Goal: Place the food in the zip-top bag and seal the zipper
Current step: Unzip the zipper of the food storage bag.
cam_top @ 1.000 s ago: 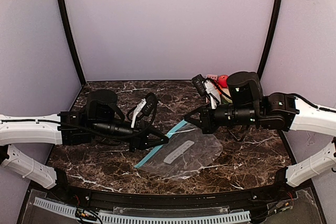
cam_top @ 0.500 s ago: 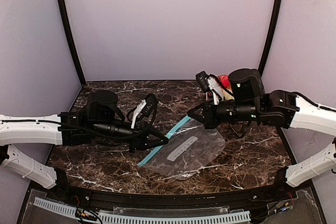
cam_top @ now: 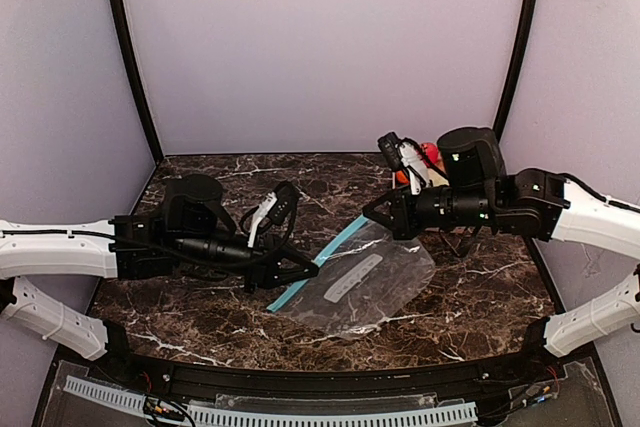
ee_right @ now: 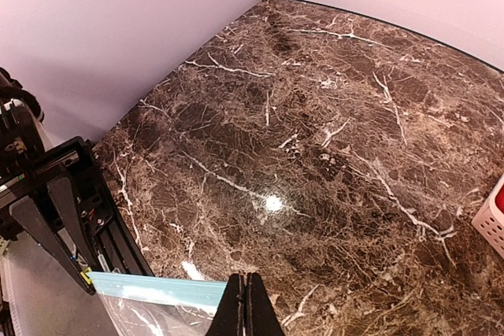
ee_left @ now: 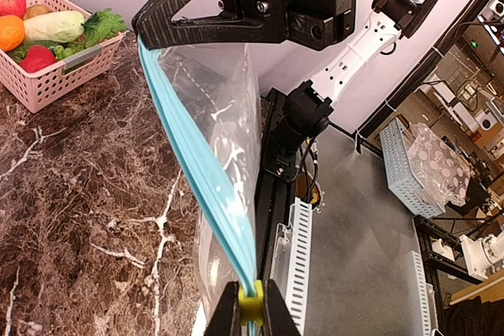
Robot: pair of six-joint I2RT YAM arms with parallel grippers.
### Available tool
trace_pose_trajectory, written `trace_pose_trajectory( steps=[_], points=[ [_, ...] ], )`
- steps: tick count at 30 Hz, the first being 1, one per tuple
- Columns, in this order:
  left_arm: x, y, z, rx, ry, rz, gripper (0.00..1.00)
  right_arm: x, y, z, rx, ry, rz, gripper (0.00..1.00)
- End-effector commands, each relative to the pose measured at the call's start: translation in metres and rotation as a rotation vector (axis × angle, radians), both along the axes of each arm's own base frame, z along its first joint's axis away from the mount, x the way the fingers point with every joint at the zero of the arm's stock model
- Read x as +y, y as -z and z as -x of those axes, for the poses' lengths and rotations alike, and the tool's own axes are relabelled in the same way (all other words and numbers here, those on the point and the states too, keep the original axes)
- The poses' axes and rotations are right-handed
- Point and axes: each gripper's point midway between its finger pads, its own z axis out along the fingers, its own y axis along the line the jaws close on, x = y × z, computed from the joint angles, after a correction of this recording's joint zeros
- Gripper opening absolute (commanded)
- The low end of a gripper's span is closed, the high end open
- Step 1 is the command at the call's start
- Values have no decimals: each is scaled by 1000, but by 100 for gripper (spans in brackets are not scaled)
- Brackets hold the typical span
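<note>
Your left gripper (ee_left: 250, 310) is pinched almost closed on the zipper (cam_top: 335, 245), right at a small yellow-green tab (ee_left: 250, 300). Your right gripper (ee_right: 246, 282) is clamped tight on the strip's far end. The zip-top bag (cam_top: 385, 282) hangs from that taut strip between the two, mid-table, with its lower side resting on the marble table (cam_top: 200, 179). The food (ee_left: 57, 27) (gourd, leafy green and the rest) sits in the pink basket (ee_left: 55, 80) at the far right.
</note>
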Motion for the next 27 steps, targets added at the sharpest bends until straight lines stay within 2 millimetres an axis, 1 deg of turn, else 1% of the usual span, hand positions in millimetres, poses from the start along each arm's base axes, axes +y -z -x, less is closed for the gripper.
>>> trace_pose_trajectory(
  steps=[1, 16, 27],
  points=[
    [7, 5, 13, 25, 40, -15, 1, -23, -19, -25, -65, 113, -8, 0],
    [9, 11, 11, 34, 29, -24, 1, -41, -17, -41, -66, 160, -1, 0],
    [8, 13, 9, 38, 23, -26, 1, -49, -14, -49, -61, 181, 3, 0]
  ],
)
